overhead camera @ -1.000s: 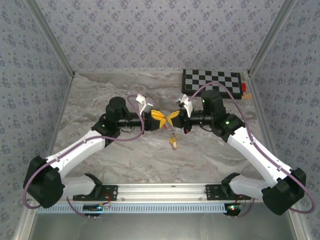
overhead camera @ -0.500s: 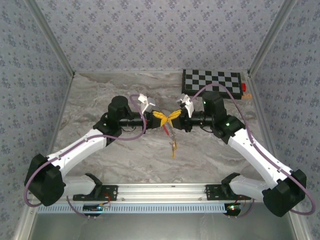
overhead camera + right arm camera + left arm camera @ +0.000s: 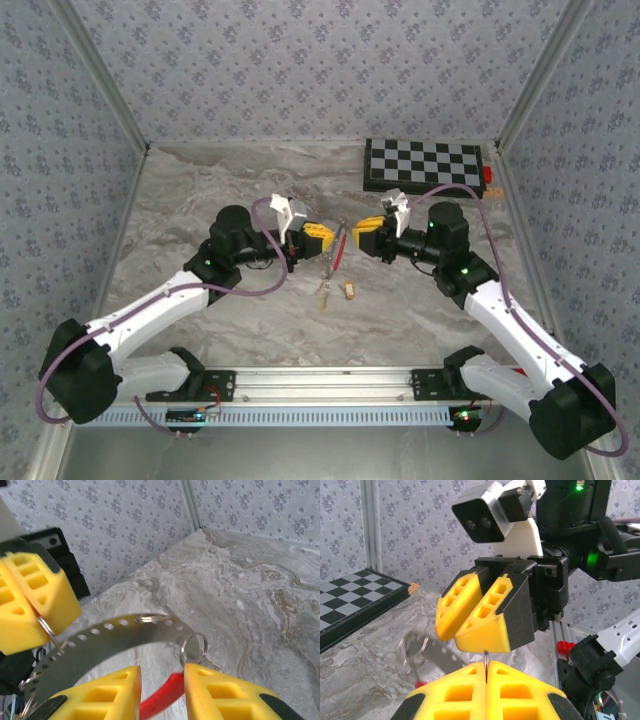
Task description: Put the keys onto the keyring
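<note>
Both keys sit near the left gripper — threaded or not, unclear. It pinches the keyring; the right gripper is partly open and closing.

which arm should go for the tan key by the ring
Right, probably. The right gripper is partly open and closing at the red handle, well above the tan key. The left gripper is shut on the keyring and should keep holding it.

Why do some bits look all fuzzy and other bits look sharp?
Left wrist view: the keyring is smeared and soft, the right gripper facing it is crisp, and a green light glares. Right wrist view: the keyring looks sharper. Top view: the table is evenly lit, the keys too tiny for detail.
</note>
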`<action>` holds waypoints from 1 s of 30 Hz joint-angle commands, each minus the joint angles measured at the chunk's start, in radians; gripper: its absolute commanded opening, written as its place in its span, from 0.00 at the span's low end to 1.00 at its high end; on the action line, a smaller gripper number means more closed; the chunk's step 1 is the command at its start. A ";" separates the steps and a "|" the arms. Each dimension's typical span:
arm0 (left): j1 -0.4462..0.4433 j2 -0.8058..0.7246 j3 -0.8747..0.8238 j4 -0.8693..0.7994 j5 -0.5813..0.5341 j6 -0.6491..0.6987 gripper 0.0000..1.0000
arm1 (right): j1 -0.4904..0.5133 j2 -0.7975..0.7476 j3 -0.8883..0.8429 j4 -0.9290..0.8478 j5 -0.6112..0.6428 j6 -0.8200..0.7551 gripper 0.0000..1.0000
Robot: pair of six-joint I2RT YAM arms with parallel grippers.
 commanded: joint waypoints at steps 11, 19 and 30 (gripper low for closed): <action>-0.008 0.029 -0.024 0.379 -0.060 -0.221 0.00 | 0.038 0.015 -0.117 0.565 -0.002 0.260 0.28; -0.016 0.029 -0.018 0.393 -0.069 -0.231 0.00 | 0.090 0.076 -0.093 0.634 -0.010 0.258 0.22; -0.017 0.028 -0.021 0.388 -0.071 -0.226 0.00 | 0.103 0.085 -0.106 0.732 -0.007 0.282 0.22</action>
